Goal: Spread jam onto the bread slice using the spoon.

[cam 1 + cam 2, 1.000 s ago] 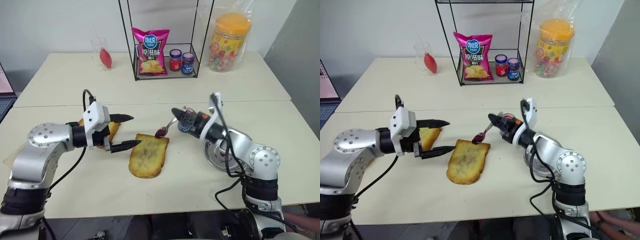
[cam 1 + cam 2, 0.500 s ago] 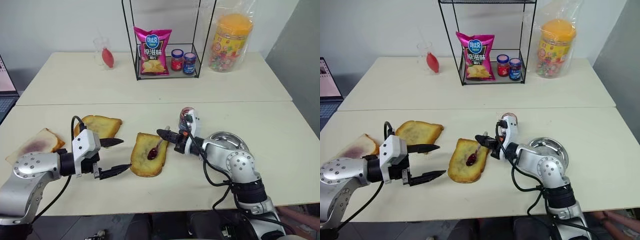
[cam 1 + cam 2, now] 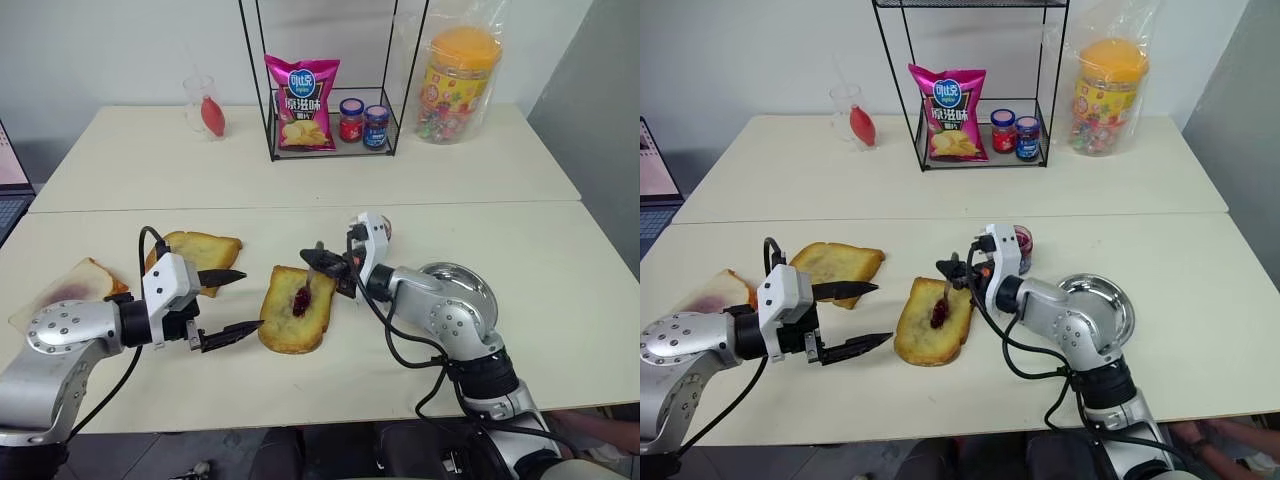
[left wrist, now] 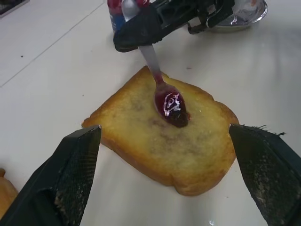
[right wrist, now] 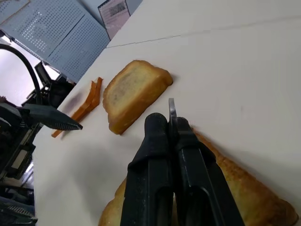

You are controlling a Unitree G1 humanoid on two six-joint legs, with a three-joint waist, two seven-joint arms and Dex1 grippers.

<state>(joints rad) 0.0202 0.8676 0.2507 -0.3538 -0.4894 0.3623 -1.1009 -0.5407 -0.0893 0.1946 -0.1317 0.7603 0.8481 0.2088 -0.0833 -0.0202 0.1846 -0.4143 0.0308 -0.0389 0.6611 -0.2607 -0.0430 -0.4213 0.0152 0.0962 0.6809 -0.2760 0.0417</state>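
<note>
Red jam (image 4: 172, 107) is delivered onto the bread slice (image 3: 296, 309) by the spoon (image 4: 160, 84), clamped in the right tool (image 3: 322, 264); spreading is judged barely begun. The left tool (image 3: 238, 301) is held wide apart, empty.

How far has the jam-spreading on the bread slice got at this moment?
Done: the right claw is shut on the spoon, whose loaded bowl rests on the bread slice.
In hand: the jam sits as one blob at the spoon bowl.
Left: the rest of the slice is bare, so spreading remains. The left claw is open beside the slice.
</note>
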